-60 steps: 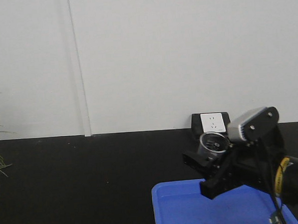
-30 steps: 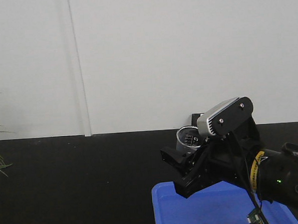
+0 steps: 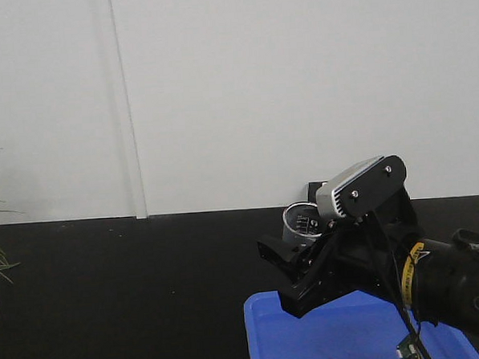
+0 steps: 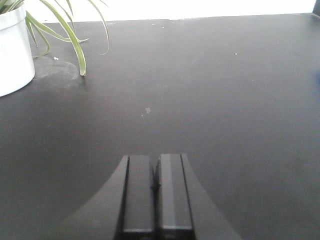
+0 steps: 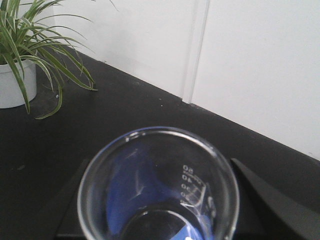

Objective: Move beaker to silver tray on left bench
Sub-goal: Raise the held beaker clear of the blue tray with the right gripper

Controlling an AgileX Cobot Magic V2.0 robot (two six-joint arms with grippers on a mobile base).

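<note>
My right gripper [image 3: 295,253] is shut on the beaker [image 3: 303,222], a small clear glass cylinder with printed marks. It holds it upright above the left edge of the blue tub [image 3: 328,336]. In the right wrist view the beaker [image 5: 160,185] fills the lower frame between the two black fingers [image 5: 270,197], with blue showing through its glass. My left gripper [image 4: 155,172] is shut and empty, low over the matte black bench top [image 4: 210,90]. The silver tray is out of view.
A potted plant in a white pot [image 4: 14,50] stands at the bench's far left, also seen in the right wrist view [image 5: 17,82]. A black box with a white socket [image 3: 314,193] sits against the white wall behind the right arm.
The right arm has carried the beaker to the left and slightly up over the last second. It has barely moved in the last half second.
</note>
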